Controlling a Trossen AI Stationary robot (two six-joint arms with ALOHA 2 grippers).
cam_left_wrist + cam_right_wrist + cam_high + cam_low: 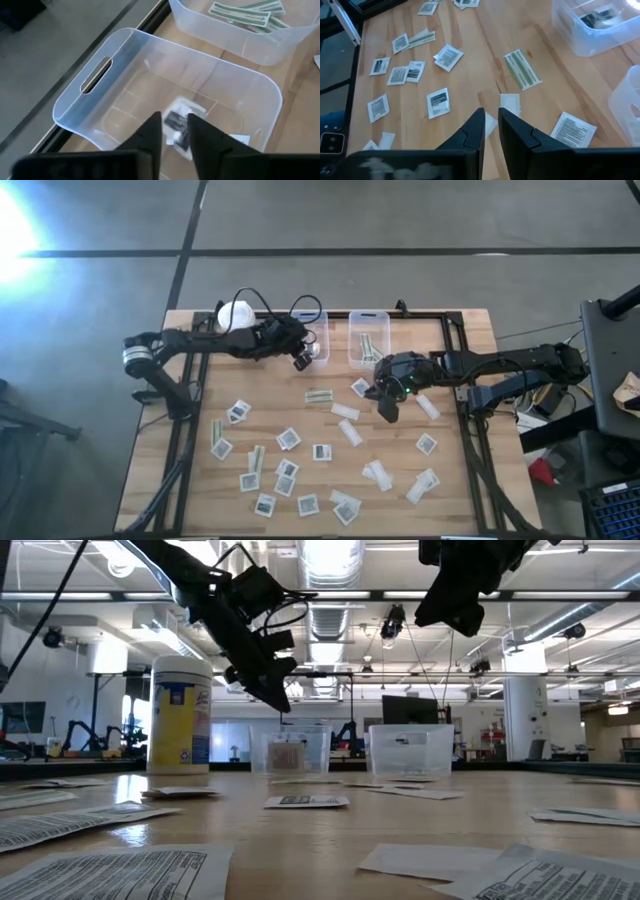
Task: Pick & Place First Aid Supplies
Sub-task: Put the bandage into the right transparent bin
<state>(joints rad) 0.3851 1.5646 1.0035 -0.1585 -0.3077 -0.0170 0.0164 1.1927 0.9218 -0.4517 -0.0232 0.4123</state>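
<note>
Left tool (175, 131) above left bin (90, 107), fingers slightly parted, square packet (179, 125) loose directly beneath, inside. Right tool (491, 125) over the surface (470, 30), fingers nearly together, empty; packets (440, 102) scattered ahead. Probably light, thin, floppy: best pinched at an edge.

We see a pale, slightly glossy wooden counter (300, 485), frosted translucent plastic bins (90, 107), and flat white paper packets (439, 102).
</note>
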